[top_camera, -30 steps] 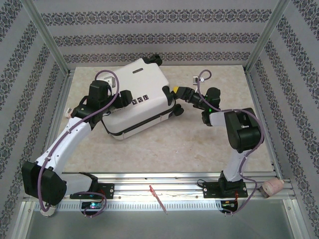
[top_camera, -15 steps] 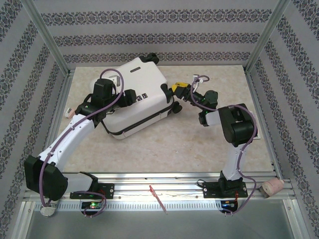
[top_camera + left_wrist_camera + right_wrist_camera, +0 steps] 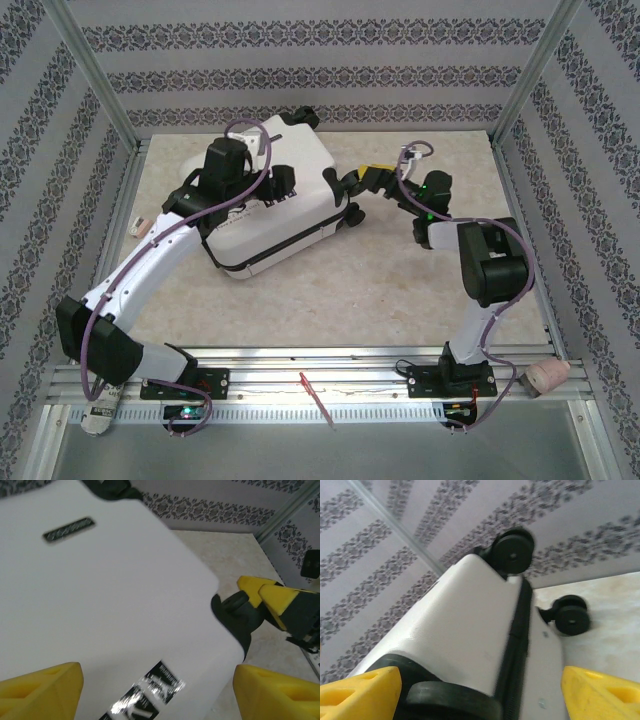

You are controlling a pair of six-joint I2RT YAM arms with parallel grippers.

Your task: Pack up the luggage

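Closed white luggage lies flat on the worktop, far left. Left pincer hovers open above its lid; right pincer, open, straddles its right wheeled end.

Top view: high above and behind the arm bases, looking down on the whole desk and luggage. Left wrist view: close over the luggage's white shell, facing the back wall. Right wrist view: low, very close at its wheels, facing leftward. All three views share the luggage.
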